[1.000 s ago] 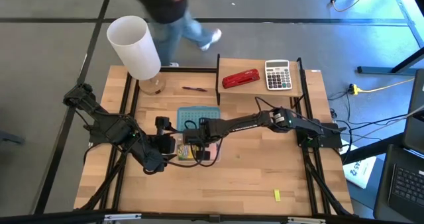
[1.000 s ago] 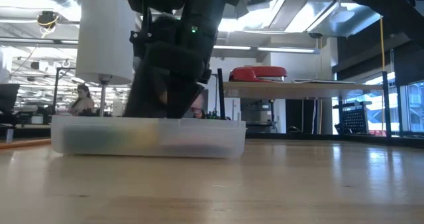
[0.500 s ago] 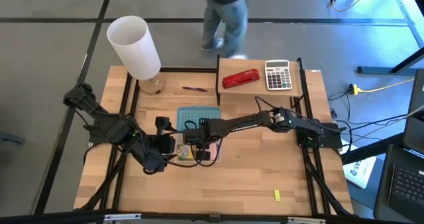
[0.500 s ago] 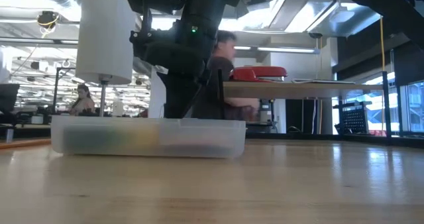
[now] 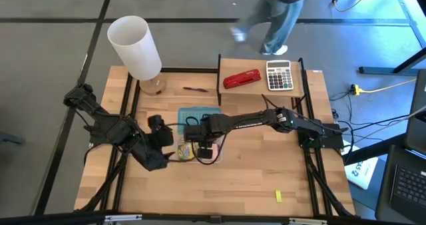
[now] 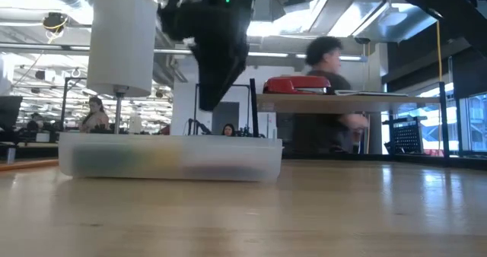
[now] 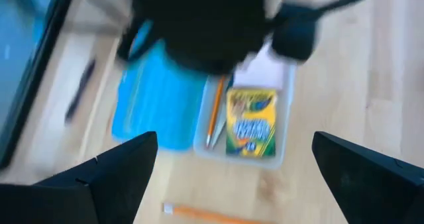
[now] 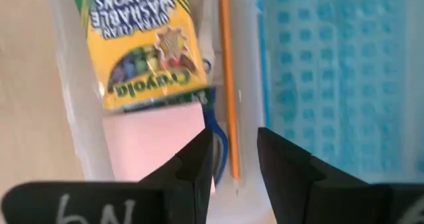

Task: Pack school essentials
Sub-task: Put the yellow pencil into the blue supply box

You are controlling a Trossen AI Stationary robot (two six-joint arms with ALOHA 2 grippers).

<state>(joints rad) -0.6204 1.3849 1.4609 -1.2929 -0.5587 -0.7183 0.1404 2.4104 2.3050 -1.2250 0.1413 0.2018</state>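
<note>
green-yellow crayon box (image 8: pixel 144 48) lies in clear bin beside orange pencil (image 8: pixel 228 85)

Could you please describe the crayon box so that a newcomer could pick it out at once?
Find the clear bin mid-table, beside the blue lid. The crayon box lies flat in it, beside an orange pencil and end to end with a pink pad. It alone is yellow and green with printed lettering.

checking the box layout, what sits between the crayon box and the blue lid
An orange pencil lies lengthwise between the crayon box and the blue lid, inside the clear box's wall. It shows best in the right wrist view.
</note>
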